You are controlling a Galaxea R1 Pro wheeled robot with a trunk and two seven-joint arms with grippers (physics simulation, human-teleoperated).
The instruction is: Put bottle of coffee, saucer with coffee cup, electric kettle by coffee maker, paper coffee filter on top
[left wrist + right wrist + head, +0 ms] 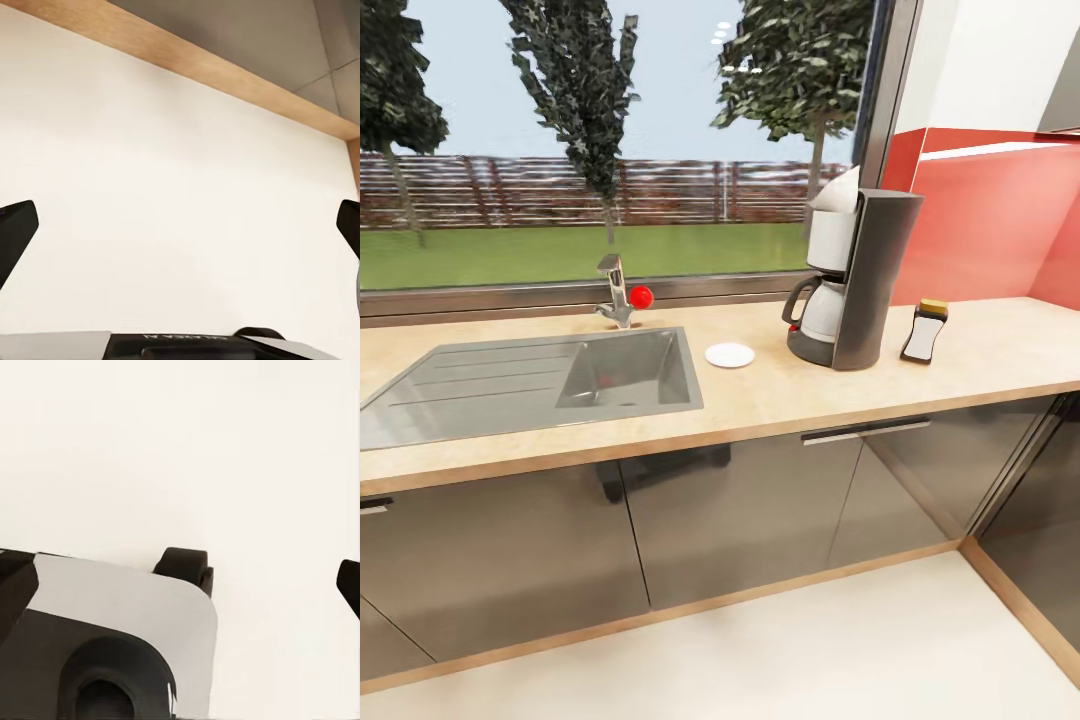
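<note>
The coffee maker [855, 280] stands on the kitchen countertop [760, 400] to the right of the sink. A white paper coffee filter [838, 190] sits on its top. The bottle of coffee [925, 331] stands just right of it on the counter. The white saucer [730, 354] lies bare to its left. The coffee cup and electric kettle are out of view. My left gripper [180, 232] and right gripper [180, 585] hang open over the pale floor, holding nothing, their fingertips [15, 225] [350, 581] at the frame edges.
A steel sink [540, 380] with a faucet [615, 295] takes up the counter's left half. Dark grey cabinet fronts [740, 510] run below, and a red wall [1000, 220] closes the right. A dark grey corner [1063, 105] at top right may be the kitchen shelf.
</note>
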